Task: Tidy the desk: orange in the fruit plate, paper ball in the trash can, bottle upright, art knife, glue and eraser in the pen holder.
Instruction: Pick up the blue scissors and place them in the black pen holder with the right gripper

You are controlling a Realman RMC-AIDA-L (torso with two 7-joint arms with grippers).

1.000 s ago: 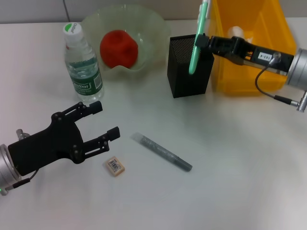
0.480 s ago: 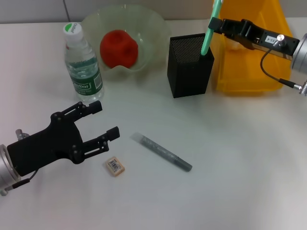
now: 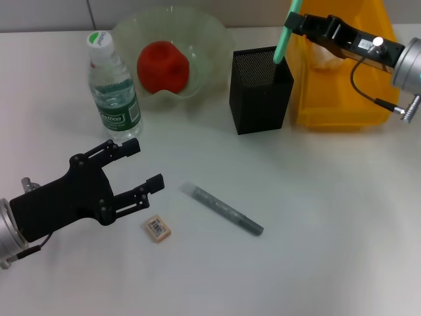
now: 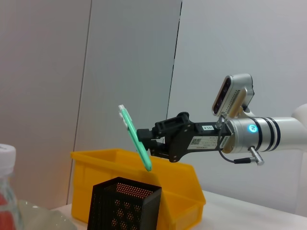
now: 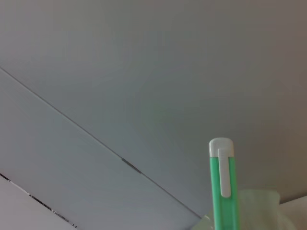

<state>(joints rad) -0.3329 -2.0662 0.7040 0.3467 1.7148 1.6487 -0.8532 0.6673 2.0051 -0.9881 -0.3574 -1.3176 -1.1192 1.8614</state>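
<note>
My right gripper (image 3: 299, 25) is shut on the green art knife (image 3: 284, 39), holding it tilted with its lower tip at the top opening of the black mesh pen holder (image 3: 258, 92). The left wrist view shows the knife (image 4: 135, 139) just above the holder (image 4: 123, 206). My left gripper (image 3: 146, 164) hovers open at the near left, close to the tan eraser (image 3: 157, 228). The grey glue stick (image 3: 223, 209) lies on the table. The orange (image 3: 163, 66) sits in the fruit plate (image 3: 210, 33). The bottle (image 3: 113, 89) stands upright. A paper ball (image 3: 322, 58) lies in the yellow trash can (image 3: 342, 99).
The trash can stands right behind and beside the pen holder, under my right arm. The bottle and the fruit plate stand at the far left. The white tabletop stretches across the near right.
The right gripper has carried the art knife farther back to the right, from in front of the pen holder to above its opening. The left arm has not moved.
</note>
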